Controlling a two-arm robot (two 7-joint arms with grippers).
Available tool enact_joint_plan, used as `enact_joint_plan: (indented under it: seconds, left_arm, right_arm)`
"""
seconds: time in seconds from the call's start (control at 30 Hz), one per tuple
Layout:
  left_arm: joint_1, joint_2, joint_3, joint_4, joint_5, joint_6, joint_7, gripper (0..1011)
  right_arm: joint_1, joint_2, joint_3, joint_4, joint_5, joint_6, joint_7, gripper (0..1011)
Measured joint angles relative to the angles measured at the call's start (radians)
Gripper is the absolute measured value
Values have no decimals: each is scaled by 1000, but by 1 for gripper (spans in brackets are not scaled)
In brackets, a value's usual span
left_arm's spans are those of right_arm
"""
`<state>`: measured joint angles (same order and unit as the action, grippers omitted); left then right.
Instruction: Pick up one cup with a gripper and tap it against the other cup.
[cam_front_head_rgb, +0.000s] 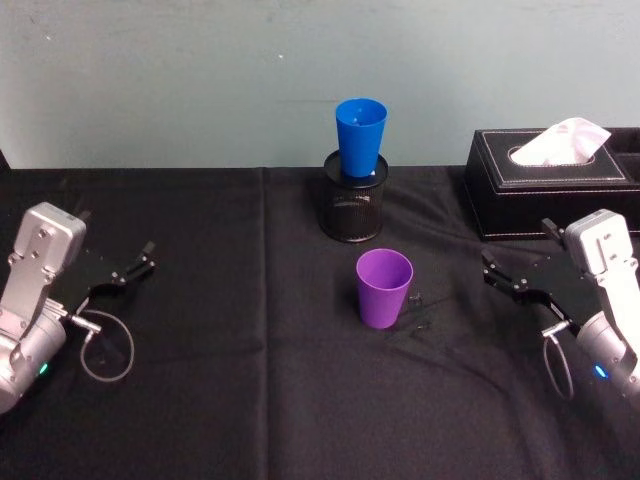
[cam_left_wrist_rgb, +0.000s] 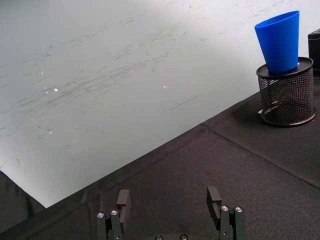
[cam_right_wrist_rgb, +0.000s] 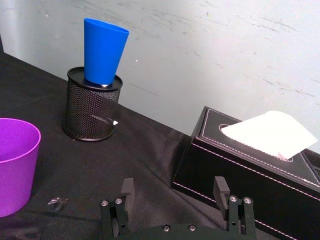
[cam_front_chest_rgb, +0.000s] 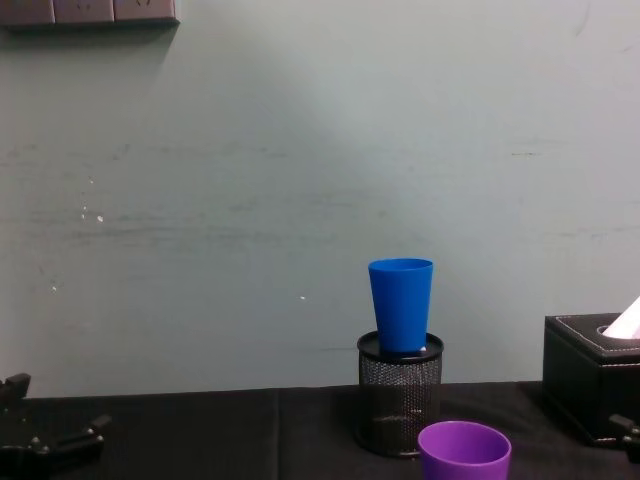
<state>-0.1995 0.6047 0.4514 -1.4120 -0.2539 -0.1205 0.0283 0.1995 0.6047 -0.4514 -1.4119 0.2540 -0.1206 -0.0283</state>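
From the head view, the smooth purple cup (cam_front_head_rgb: 385, 288) stands upright on the black cloth (cam_front_head_rgb: 250, 400). Behind it, the tapered blue cup (cam_front_head_rgb: 360, 136) sits atop a round mesh holder (cam_front_head_rgb: 353, 200). In the left wrist view, the left gripper (cam_left_wrist_rgb: 168, 197) has its fingers apart and empty. In the right wrist view, the right gripper (cam_right_wrist_rgb: 173, 187) is spread too, near the black tissue box.

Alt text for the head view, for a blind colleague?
A purple cup stands upright at centre, in front of a blue cup atop a black mesh holder. The left gripper and right gripper sit open on either side.
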Motion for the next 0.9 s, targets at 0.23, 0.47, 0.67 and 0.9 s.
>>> enact_joint_plan:
  seconds: [0.23,0.47,0.67,0.9]
  left_arm:
    - [0,0,0,0,0,0,0,1000]
    - [0,0,0,0,0,0,0,1000]
    - [0,0,0,0,0,0,0,1000]
    - [0,0,0,0,0,0,0,1000]
  right_arm:
    - [0,0,0,0,0,0,0,1003]
    - [0,0,0,0,0,0,0,1003]
    - [0,0,0,0,0,0,0,1003]
    - [0,0,0,0,0,0,0,1003]
